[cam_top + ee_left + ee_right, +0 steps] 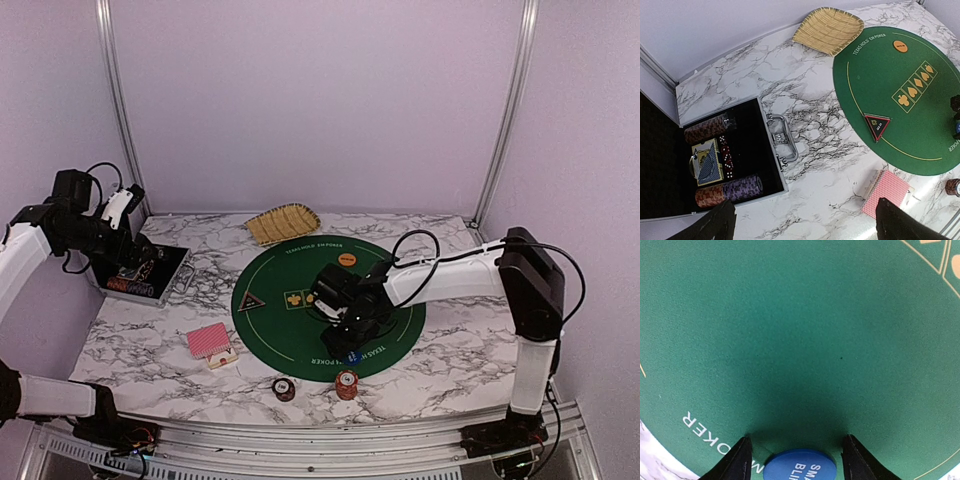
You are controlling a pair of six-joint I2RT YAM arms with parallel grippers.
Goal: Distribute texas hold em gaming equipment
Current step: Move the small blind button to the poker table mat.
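On the green poker mat (290, 335) my right gripper (347, 338) points straight down, open. Its fingers straddle the blue button (800, 467) with a gap on each side, and the tips rest at the felt (796, 437). The orange button (347, 259) lies at the mat's far edge and the black triangular button (250, 300) at its left. Red-backed cards (210, 342) sit on the marble left of the mat. Two small chip stacks (284, 388) (346, 384) stand near the front edge. My left gripper (805, 225) hangs open and holds nothing, high beside the case.
The open black case (752, 145) at the left holds chip rolls (730, 190), dice (726, 160) and a blue-backed deck (707, 162). A yellow woven basket (283, 222) lies at the back of the table. Metal frame posts stand at both back corners.
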